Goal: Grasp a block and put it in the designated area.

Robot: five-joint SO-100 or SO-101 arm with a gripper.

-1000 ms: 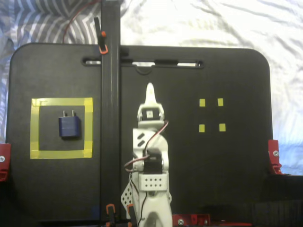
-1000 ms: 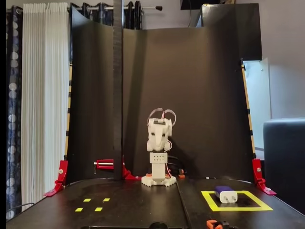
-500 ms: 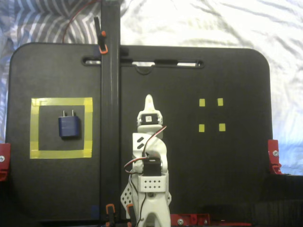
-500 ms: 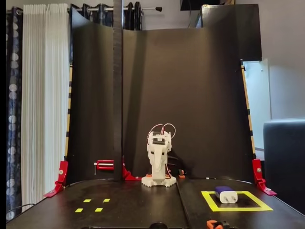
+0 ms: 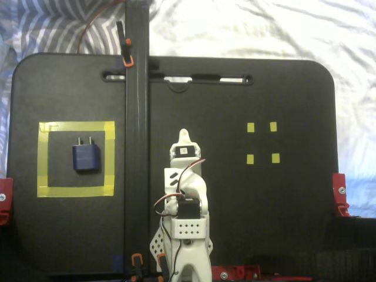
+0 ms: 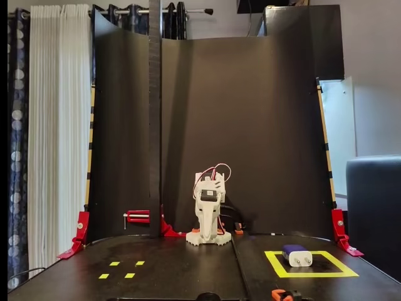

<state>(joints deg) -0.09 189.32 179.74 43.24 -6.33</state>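
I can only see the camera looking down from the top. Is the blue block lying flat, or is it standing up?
Observer: Lying flat. The low fixed view shows the block resting on the board inside the yellow square.
Operator: Is the gripper touching the board?
Observer: No, the gripper points down by the arm's base, just above the board.
Operator: What's behind the arm?
Observer: A tall black backdrop, out of your view.

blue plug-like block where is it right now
The small dark blue boxy block lies flat inside the large yellow tape square at the left of the top-down fixed view, prongs pointing up-frame; in the front fixed view it sits lower right.
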